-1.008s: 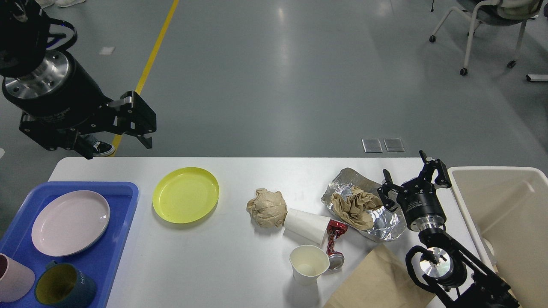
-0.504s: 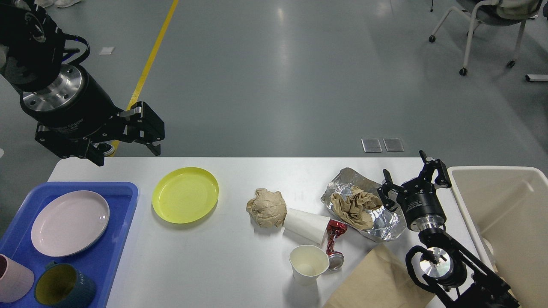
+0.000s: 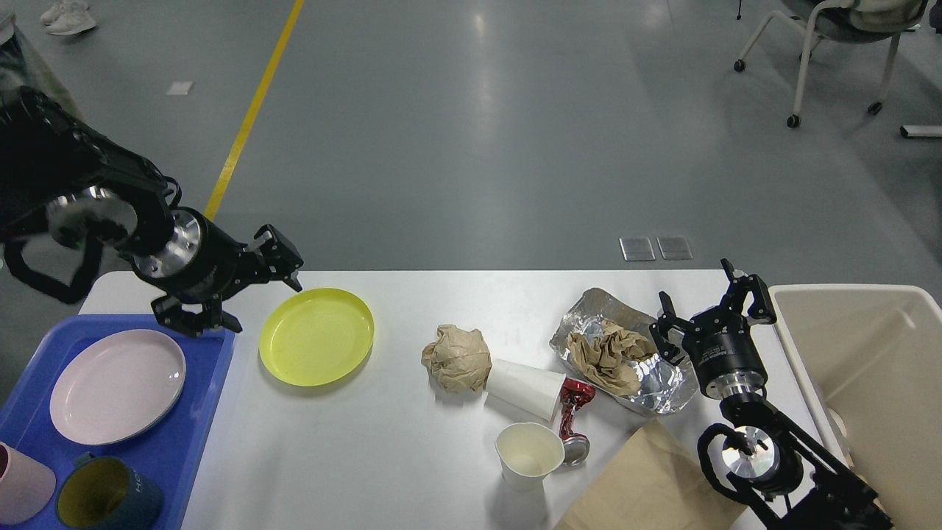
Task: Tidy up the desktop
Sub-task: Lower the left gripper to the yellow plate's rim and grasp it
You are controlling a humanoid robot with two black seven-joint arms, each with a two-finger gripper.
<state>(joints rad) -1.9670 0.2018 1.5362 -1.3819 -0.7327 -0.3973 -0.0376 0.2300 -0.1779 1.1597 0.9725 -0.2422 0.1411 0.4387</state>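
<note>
The white desktop (image 3: 353,449) carries a yellow plate (image 3: 316,336), a crumpled brown paper ball (image 3: 458,358), a white paper cup on its side (image 3: 526,388), an upright white paper cup (image 3: 530,456), a crushed red can (image 3: 574,418) and a foil sheet (image 3: 666,386) holding crumpled brown paper (image 3: 607,353). My left gripper (image 3: 262,303) is open and empty, high above the table near the yellow plate's left rim. My right gripper (image 3: 693,282) is open and empty, just right of the foil, pointing away from me.
A blue tray (image 3: 210,412) at the left holds a pink plate (image 3: 118,386), a pink cup (image 3: 22,486) and a teal mug (image 3: 107,502). A beige bin (image 3: 876,368) stands at the right edge. A flat brown paper bag (image 3: 651,486) lies at the front right.
My left arm has come down and to the right, from above the table's back left corner to high above the table near the yellow plate's left rim. The right arm has not moved.
</note>
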